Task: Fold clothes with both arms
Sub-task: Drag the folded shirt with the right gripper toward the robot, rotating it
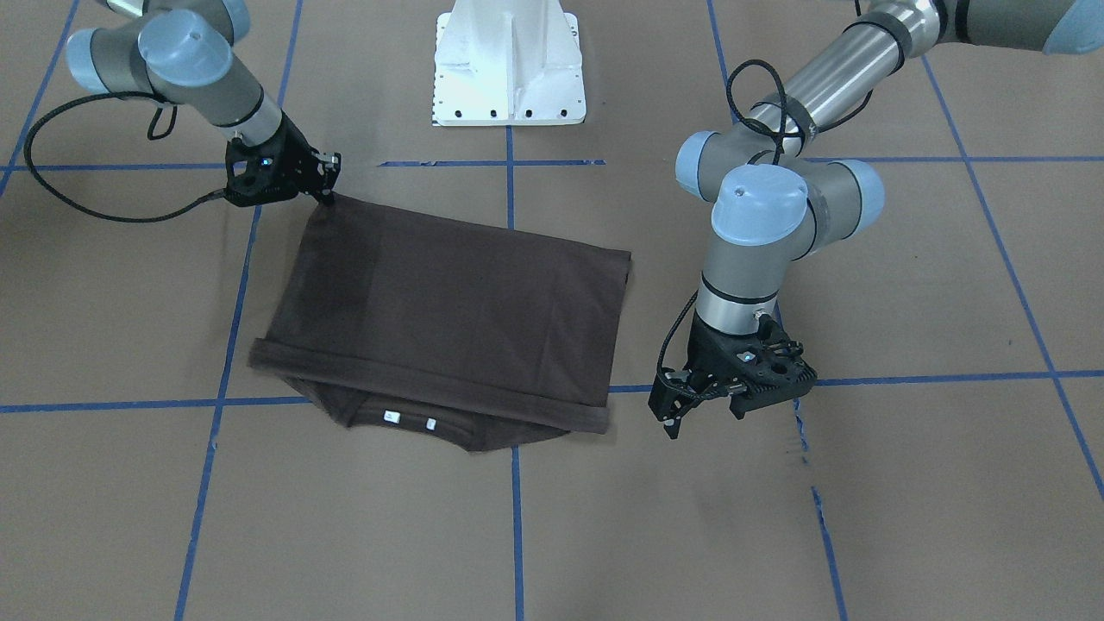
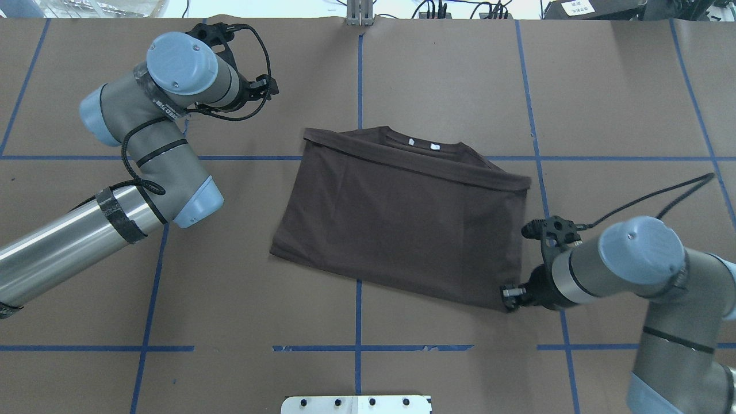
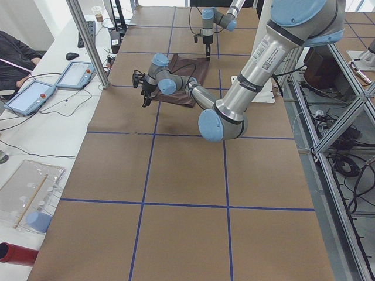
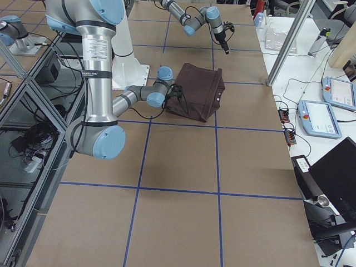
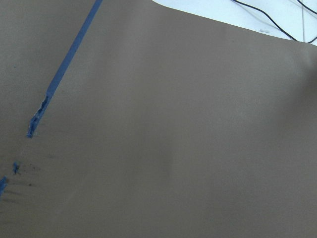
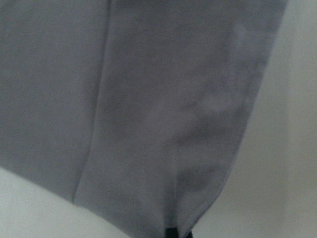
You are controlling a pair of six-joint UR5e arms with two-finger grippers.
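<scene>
Shirt (image 1: 448,293) lies folded on table (image 1: 862,517). Right gripper (image 1: 330,197) pinches one corner, jaws pressed on the cloth. Left gripper (image 1: 703,419) hangs beside shirt, jaws spread, empty.

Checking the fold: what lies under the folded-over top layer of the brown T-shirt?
Beyond the hem of the T-shirt, only the collar edge with two white neck labels peeks out. Everything else beneath is covered and cannot be seen.
</scene>
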